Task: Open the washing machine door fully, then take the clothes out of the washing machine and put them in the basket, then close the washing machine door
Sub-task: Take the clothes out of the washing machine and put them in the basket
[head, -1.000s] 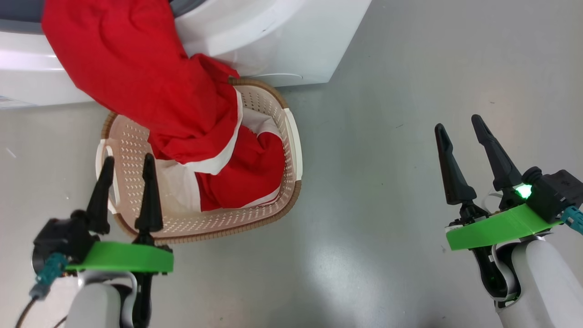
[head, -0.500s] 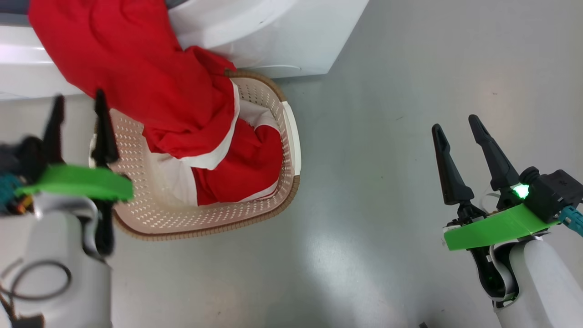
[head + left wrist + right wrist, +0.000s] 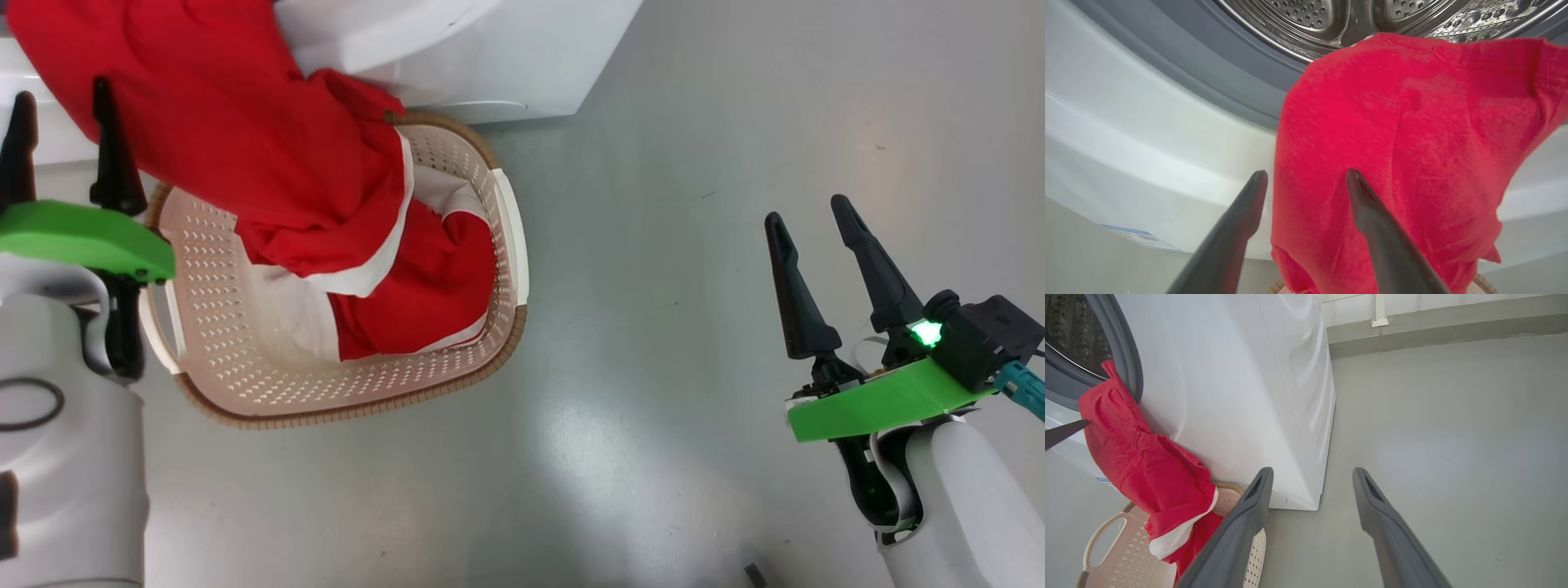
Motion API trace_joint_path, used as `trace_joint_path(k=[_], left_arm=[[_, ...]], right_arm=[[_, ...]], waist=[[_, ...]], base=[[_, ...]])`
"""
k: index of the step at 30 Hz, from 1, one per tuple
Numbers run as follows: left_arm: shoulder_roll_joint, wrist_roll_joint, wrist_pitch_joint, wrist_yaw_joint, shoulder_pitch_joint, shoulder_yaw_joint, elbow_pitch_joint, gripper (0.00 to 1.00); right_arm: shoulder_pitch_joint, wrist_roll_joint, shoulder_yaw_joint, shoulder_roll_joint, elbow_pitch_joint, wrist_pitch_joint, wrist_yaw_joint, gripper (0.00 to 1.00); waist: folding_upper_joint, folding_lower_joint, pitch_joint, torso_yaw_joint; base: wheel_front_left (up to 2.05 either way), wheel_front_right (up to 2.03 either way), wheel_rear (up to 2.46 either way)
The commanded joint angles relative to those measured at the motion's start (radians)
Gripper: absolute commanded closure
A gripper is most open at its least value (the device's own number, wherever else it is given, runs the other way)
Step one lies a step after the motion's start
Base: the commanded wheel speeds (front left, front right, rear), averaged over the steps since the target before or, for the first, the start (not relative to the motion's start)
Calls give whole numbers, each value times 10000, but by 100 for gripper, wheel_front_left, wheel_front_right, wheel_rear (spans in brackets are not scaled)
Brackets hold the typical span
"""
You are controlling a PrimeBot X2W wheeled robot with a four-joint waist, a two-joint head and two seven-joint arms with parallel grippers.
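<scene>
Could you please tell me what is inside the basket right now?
The basket holds the lower end of the red clothes with white trim; the rest hangs out of the washing machine. Bare perforated bottom shows on the robot's left. Anything beneath the cloth is covered.

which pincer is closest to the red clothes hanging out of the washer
The left pincer: it is open right at the edge of the clothes hanging from the washing machine. The right pincer is open over the floor, well off to the side.
</scene>
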Motion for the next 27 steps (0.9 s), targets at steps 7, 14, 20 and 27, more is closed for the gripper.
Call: trace_joint_path(k=[7,14,20,27], left_arm=[[719,8,-49,-173,-583,-25,666,0],[750,-261,-49,-195,-850,-538,906,21],[872,-605,-49,-197,-837,-951,848,100],[868,-967,-49,-198,-602,-1179,268,100]], right_arm=[[-7,-121,242,17,-231,-65,48,0],[-27,-135,236,27,-240,-65,48,0],[-19,-149,209,42,-249,-65,48,0],[-15,-152,159,30,-241,-65,48,0]], waist=[[0,0,87,-57],[0,0,111,-101],[0,0,85,-122],[0,0,29,-67]], base=[[0,0,0],[0,0,0],[0,0,0],[0,0,0]])
